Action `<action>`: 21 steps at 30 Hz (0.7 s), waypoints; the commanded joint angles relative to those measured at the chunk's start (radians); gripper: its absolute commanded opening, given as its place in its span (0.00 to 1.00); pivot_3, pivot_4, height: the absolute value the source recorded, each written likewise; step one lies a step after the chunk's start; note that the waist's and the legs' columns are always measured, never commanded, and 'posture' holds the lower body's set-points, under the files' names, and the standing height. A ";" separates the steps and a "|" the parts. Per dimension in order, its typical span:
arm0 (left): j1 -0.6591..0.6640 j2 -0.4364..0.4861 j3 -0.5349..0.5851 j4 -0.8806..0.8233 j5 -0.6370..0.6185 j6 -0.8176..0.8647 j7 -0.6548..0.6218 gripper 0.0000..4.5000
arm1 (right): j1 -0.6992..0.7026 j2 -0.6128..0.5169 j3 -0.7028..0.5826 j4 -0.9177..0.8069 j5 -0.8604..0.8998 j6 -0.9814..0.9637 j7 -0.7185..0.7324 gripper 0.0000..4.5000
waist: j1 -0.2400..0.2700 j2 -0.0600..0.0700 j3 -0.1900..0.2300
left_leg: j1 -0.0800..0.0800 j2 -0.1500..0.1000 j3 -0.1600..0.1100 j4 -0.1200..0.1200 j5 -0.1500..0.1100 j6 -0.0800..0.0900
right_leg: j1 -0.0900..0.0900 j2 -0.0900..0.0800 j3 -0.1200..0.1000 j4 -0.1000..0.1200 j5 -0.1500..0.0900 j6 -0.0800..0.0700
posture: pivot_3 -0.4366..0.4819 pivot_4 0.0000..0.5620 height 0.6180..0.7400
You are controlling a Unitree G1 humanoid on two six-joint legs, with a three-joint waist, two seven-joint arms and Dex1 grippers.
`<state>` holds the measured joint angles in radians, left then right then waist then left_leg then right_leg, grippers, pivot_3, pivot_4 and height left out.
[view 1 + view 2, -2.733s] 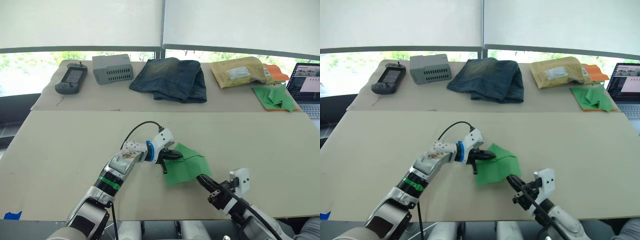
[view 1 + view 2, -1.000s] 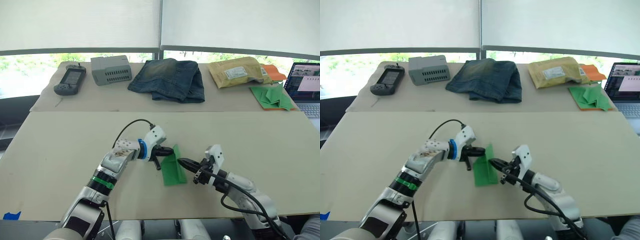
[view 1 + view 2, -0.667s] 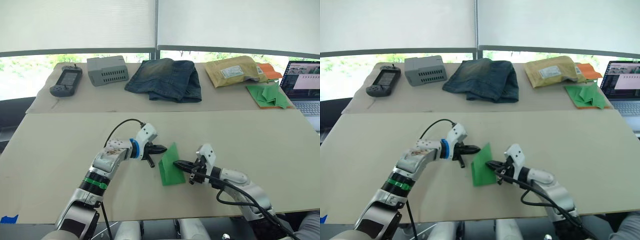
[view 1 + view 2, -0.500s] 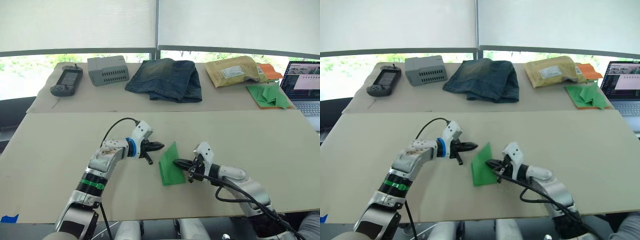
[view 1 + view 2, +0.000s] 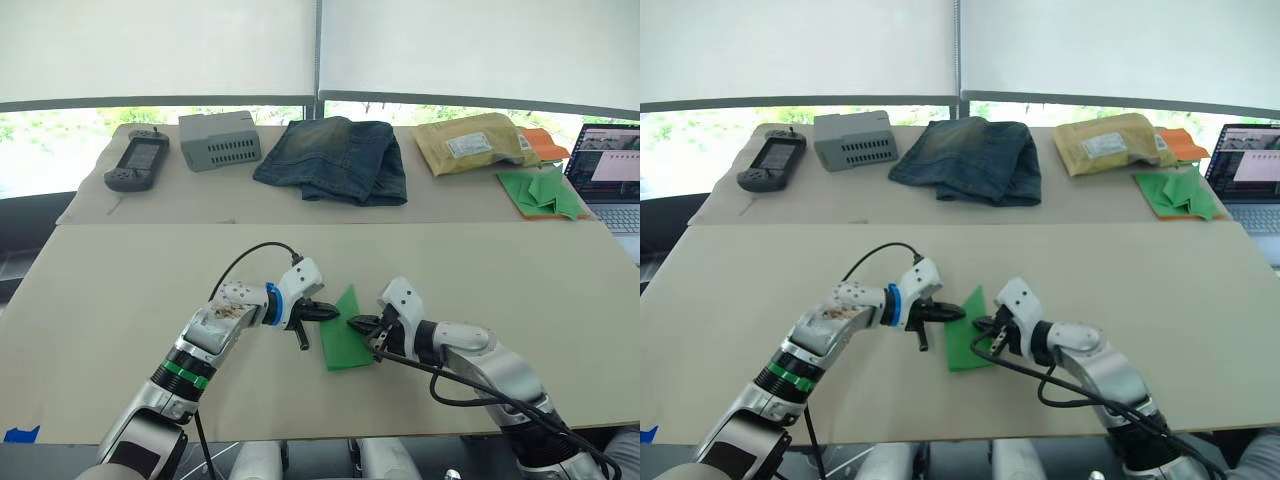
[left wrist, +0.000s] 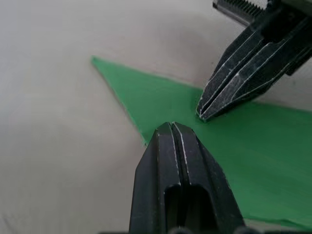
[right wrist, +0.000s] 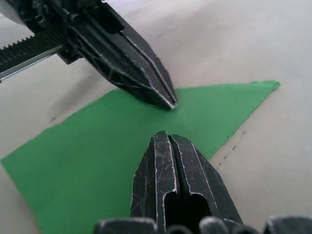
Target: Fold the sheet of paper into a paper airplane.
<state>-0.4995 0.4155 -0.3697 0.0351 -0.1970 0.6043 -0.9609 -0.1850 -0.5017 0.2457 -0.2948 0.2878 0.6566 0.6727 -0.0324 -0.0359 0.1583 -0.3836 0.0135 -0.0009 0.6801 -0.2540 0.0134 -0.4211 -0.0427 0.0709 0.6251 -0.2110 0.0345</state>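
The sheet of paper [image 5: 346, 346] lies on the near table as a bright green folded shape, its point toward the far side. My left gripper [image 5: 334, 313] is shut, and its tip rests on the paper's left edge. In the left wrist view my left gripper [image 6: 171, 125] touches the green edge [image 6: 234, 151]. My right gripper [image 5: 353, 322] is also shut and comes in from the right, its tip on the paper close to the left one. The right wrist view has my right gripper [image 7: 165, 133] over the green sheet [image 7: 97, 141], tips nearly meeting.
The far table holds a handheld console [image 5: 136, 160], a grey box [image 5: 221, 138], folded jeans [image 5: 335, 158], a padded envelope [image 5: 470, 142], orange paper [image 5: 545, 143], a heap of green pieces [image 5: 545, 192] and a laptop [image 5: 607, 178]. Blue tape [image 5: 20, 434] marks the near left corner.
The paper went from a wide creased shape to a narrower pointed one. My right gripper came in from the near right onto it. My left gripper drew back left, then returned to the edge.
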 commanded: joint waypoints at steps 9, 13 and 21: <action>0.016 0.013 -0.074 0.032 0.088 -0.031 0.017 0.00 | -0.143 0.004 -0.005 0.268 -0.086 -0.109 -0.003 0.00 | 0.004 0.000 -0.001 | 0.004 0.000 0.001 0.000 0.000 0.000 | 0.002 0.000 0.000 0.000 0.000 0.000 | 0.48 0.27 0.91; 0.024 0.022 -0.074 0.012 0.085 -0.021 0.015 0.00 | -0.245 0.039 0.008 0.447 -0.114 -0.199 0.032 0.00 | -0.001 0.000 -0.002 | 0.004 0.000 0.001 0.000 0.000 0.000 | 0.002 0.000 0.000 0.000 0.000 0.000 | 0.48 0.27 0.91; 0.029 0.023 -0.056 0.014 0.080 -0.016 0.023 0.00 | -0.296 0.109 -0.018 0.530 -0.124 -0.434 0.071 0.00 | -0.011 0.000 -0.002 | 0.004 0.000 0.001 0.000 0.000 0.000 | 0.003 0.001 0.001 0.001 0.000 0.000 | 0.48 0.27 0.91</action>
<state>-0.4915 0.4329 -0.4006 0.0159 -0.1453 0.5624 -0.9497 -0.4671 -0.4048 0.2467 0.2297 0.1708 0.2776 0.7420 -0.0430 -0.0362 0.1562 -0.3797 0.0140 0.0000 0.6796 -0.2538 0.0136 -0.4194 -0.0422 0.0716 0.6263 -0.2108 0.0345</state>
